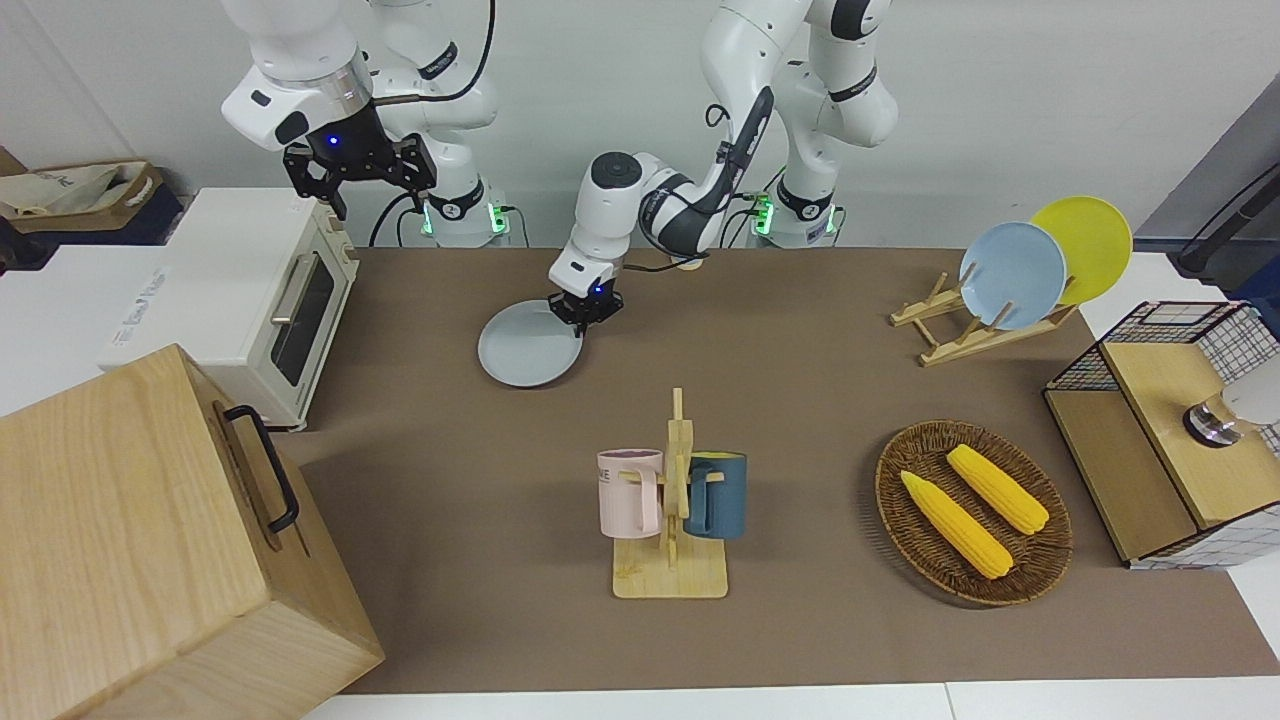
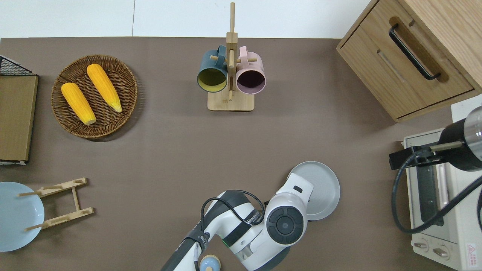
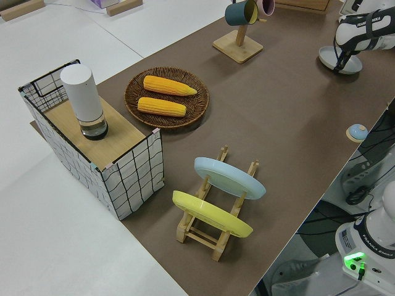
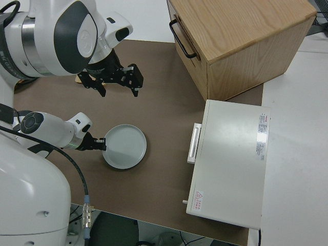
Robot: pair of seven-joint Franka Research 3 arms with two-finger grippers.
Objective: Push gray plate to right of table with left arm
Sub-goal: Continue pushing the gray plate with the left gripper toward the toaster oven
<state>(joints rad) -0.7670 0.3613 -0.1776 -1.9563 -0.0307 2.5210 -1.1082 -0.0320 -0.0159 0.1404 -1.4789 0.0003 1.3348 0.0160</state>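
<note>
Front view: the left arm's gripper (image 1: 585, 309) was set low against the rim of the gray plate (image 1: 526, 350), at about the plate's two o'clock. That placement suited a sideways shove rather than a lift. The plate lay flat on the table (image 1: 800, 400), in the half toward the right arm's end and in the band near the robots. The claw was closed, and nothing was seen to be gripped. The right arm was parked, its claw (image 1: 360, 170) spread wide and empty. Overhead view: the left wrist covered the plate's nine o'clock edge and hid the contact. A strip of bare brown top ran from the plate's three o'clock rim to the toaster oven (image 2: 437, 195), so in my judgement modest travel was available before the two met. The wooden cabinet (image 2: 406, 64) sat well apart at one o'clock and the mug stand (image 2: 230, 101) well apart at eleven o'clock. Neither bore on the push line. Left side view: the plate appeared small at the top of the frame, part hidden by the arm, and nothing further could be established. Right side view: the gripper touched the rim at nine o'clock with the oven's handle at three o'clock. Open table showed between them. The plate could pivot off an off-centre contact, so I would class that as the chief risk.
</note>
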